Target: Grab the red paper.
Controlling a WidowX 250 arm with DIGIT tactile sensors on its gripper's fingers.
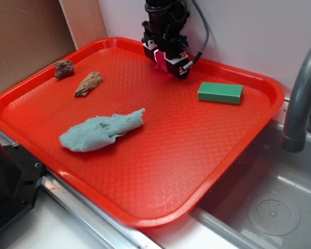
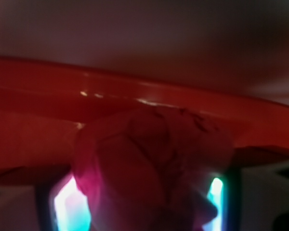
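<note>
The red paper (image 1: 160, 64), a dark crimson wrinkled wad, sits between the fingers of my gripper (image 1: 163, 61) at the back of the red tray (image 1: 171, 155). In the wrist view the wad (image 2: 149, 163) fills the space between the two glowing pads (image 2: 70, 209) and touches both. The gripper (image 2: 144, 207) is shut on it. The tray's far rim (image 2: 135, 91) runs just behind the wad. I cannot tell whether the wad rests on the tray or hangs just above it.
A green block (image 1: 221, 92) lies to the right of the gripper on the tray. A pale blue cloth (image 1: 101, 130) lies mid-tray, with two brown scraps (image 1: 88, 83) (image 1: 64, 68) at the left. A grey faucet (image 1: 300, 98) and sink (image 1: 269, 207) are on the right.
</note>
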